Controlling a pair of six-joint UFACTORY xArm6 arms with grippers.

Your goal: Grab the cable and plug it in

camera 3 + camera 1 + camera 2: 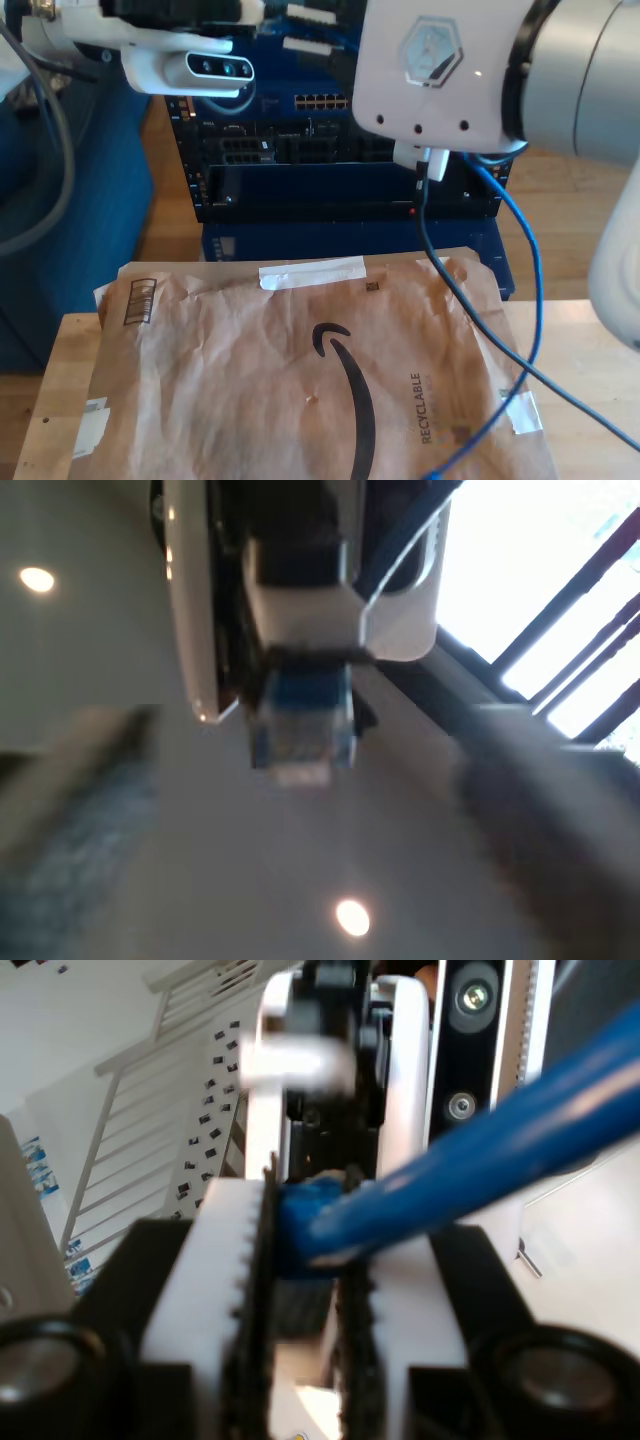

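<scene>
The dark equipment rack (340, 150) with its row of ports stands behind the surface, where a brown paper mailer (310, 370) lies, and the cable (530, 270) hangs in a blue loop at the exterior view's right. My second pincer (310, 1230) is clenched on the cable just behind its end, and my first pincer (305, 660) grasps the translucent plug (300, 730). To plug in well, I should keep the plug square to one port and push slowly and straight, leaving slack in the loop.
</scene>
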